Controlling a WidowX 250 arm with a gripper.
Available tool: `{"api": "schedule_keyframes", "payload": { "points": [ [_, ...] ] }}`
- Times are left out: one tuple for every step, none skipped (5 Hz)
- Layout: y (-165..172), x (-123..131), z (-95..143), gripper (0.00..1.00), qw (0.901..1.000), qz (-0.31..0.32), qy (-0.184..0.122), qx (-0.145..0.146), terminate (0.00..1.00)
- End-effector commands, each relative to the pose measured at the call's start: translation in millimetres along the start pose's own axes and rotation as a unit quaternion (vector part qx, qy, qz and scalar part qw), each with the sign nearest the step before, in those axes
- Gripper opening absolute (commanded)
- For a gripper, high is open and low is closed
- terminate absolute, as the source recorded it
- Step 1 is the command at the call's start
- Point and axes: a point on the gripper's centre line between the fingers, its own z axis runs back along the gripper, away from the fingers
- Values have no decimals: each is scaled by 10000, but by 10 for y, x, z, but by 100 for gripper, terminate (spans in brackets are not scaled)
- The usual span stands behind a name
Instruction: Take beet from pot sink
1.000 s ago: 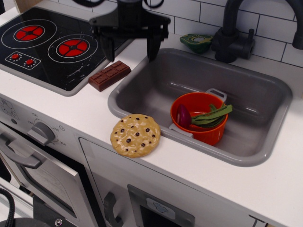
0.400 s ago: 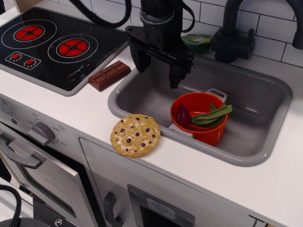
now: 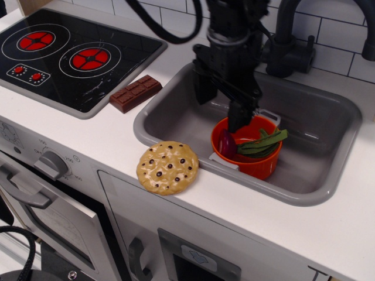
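Reaching for the beet in the pot

The gripper (image 3: 221, 107), jaws apart, hangs above the pot (image 3: 246, 146) in the sink (image 3: 176, 120). The beet (image 3: 227, 142) lies inside the pot's near-left side; better to straddle the bulb than the leaves.

The large grey rectangular plastic sink (image 3: 328, 175) looks smooth with a soft sheen, the small round orange-red plastic pot (image 3: 258, 165) shines glossily, the black glass-like stovetop (image 3: 58, 76) is highly reflective, and the tan chocolate-chip toy cookie (image 3: 167, 167) appears glazed and slightly bumpy.
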Motion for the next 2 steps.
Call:
{"api": "schedule_keyframes", "payload": {
  "points": [
    [-116, 194, -14, 100, 9988, -316, -342, 115, 0],
    [-166, 314, -113, 100, 9988, -382, -297, 15, 0]
  ]
}}
